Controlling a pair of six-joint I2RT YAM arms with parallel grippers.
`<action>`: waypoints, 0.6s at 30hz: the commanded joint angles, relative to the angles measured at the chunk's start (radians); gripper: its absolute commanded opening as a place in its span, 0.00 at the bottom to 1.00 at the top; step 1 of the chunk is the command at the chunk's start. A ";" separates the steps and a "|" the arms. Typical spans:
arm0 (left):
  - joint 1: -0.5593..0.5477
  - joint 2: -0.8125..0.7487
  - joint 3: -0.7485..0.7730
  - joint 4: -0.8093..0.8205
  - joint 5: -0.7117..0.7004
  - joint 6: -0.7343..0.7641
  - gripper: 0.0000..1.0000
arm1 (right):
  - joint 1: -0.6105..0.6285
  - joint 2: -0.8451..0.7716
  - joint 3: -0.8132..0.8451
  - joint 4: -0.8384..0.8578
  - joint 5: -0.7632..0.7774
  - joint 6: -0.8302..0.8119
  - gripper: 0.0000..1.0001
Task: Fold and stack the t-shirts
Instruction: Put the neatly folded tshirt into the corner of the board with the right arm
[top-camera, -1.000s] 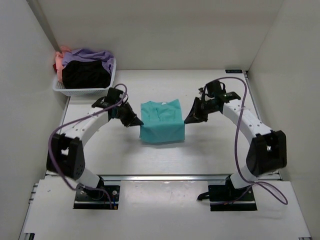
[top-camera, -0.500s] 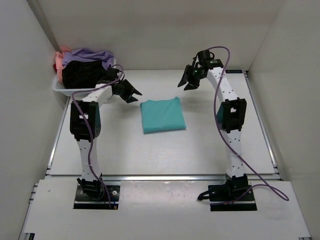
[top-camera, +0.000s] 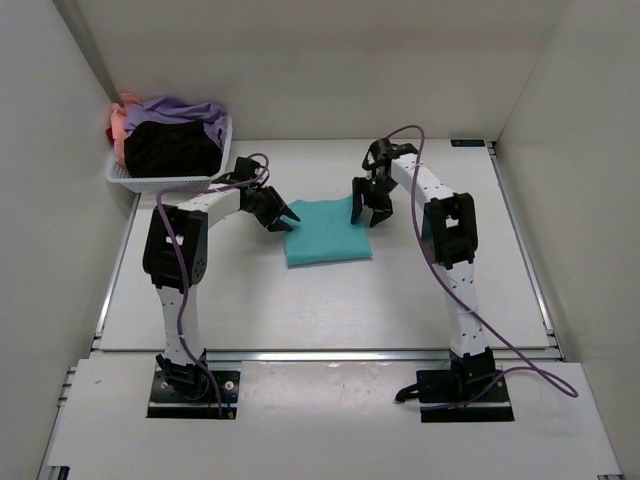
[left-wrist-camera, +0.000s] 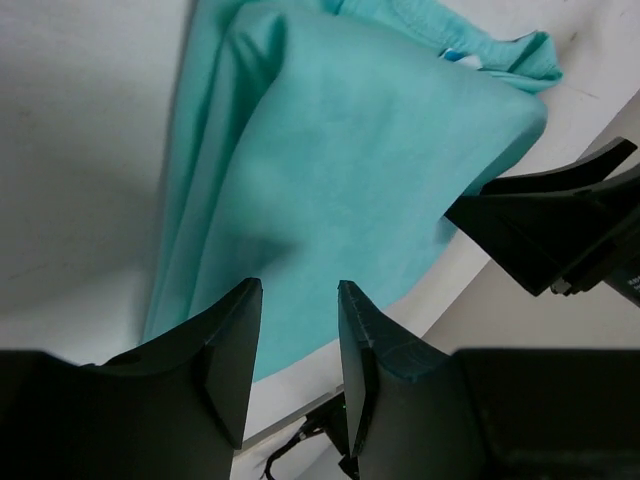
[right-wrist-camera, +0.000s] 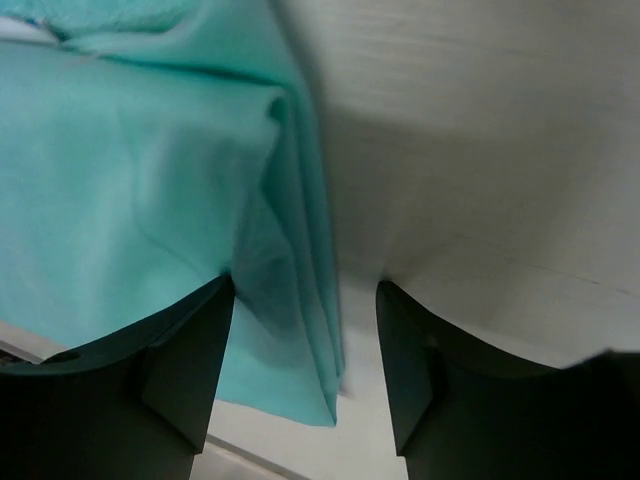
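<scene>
A teal t-shirt (top-camera: 325, 235) lies folded into a rough square in the middle of the table. My left gripper (top-camera: 283, 215) hovers at its far left corner, jaws open with nothing between them. In the left wrist view the teal t-shirt (left-wrist-camera: 340, 170) fills the space beyond the left gripper (left-wrist-camera: 298, 290). My right gripper (top-camera: 362, 212) stands open at the far right corner. In the right wrist view the teal t-shirt (right-wrist-camera: 130, 180) shows its layered side edge in the gap of the right gripper (right-wrist-camera: 305, 295).
A white mesh basket (top-camera: 165, 183) sits in the far left corner, close behind my left arm. It holds a black shirt (top-camera: 165, 148), a lavender one (top-camera: 185, 108) and a pink one (top-camera: 120, 125). White walls close in the table on three sides.
Both grippers have let go of the teal t-shirt and opened. They rose toward the back of the table, then came down to the shirt's far corners. The collar still shows at the far edge.
</scene>
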 joint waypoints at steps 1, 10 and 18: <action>0.031 -0.148 -0.018 0.000 0.000 0.015 0.47 | 0.040 -0.061 -0.049 0.067 0.039 -0.041 0.57; 0.083 -0.268 -0.073 -0.043 -0.024 0.044 0.47 | 0.141 0.038 -0.009 0.003 0.235 0.005 0.46; 0.084 -0.329 -0.145 -0.060 -0.035 0.064 0.46 | 0.127 0.034 -0.092 -0.012 0.371 0.019 0.00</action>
